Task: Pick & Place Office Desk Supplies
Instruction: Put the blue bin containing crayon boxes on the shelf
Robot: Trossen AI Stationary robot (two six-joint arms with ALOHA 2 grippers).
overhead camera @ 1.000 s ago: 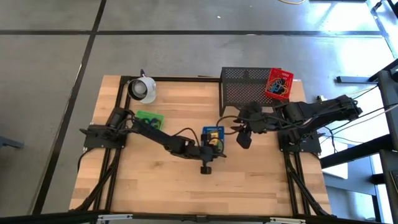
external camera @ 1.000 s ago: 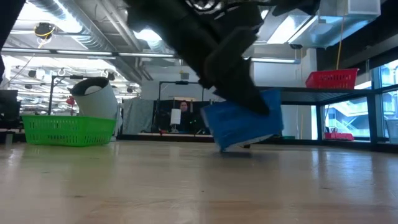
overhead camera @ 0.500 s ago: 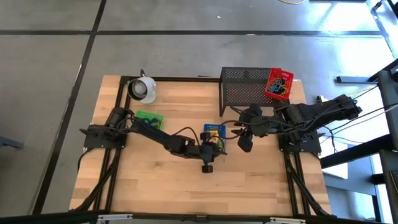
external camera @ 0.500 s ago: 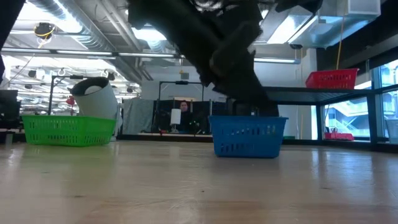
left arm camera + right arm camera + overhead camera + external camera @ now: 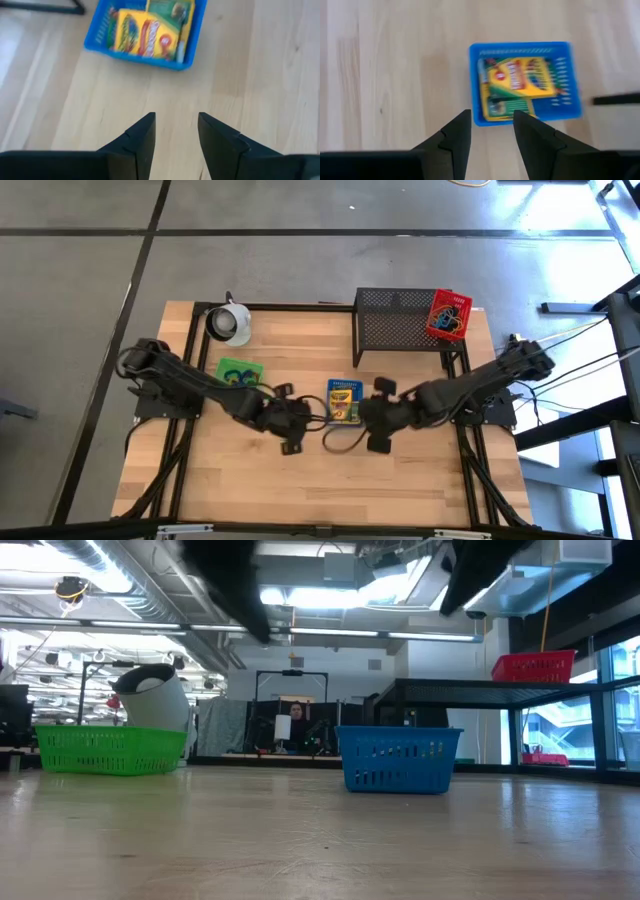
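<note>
A blue basket [image 5: 343, 402] stands flat on the table's middle, and yellow-green crayon boxes [image 5: 145, 31] lie in it. It also shows in the right wrist view [image 5: 525, 82] and the low view [image 5: 399, 758]. My left gripper [image 5: 176, 117] is open and empty, on the basket's left [image 5: 308, 416]. My right gripper [image 5: 491, 114] is open and empty, on the basket's right [image 5: 366, 416]. Both hang above the table, clear of the basket.
A green basket [image 5: 240, 372] holding small items stands at the left, with a white cup-like thing [image 5: 229, 323] behind it. A black mesh rack [image 5: 400, 320] stands at the far right, and a red basket [image 5: 449, 315] of coloured loops rests on it.
The blue basket, tipped up under my left gripper a second ago, has settled flat on the table. My left gripper has drawn back from it, up and toward the table's left edge. My right gripper has moved from beside the rack toward the near edge and the basket.
</note>
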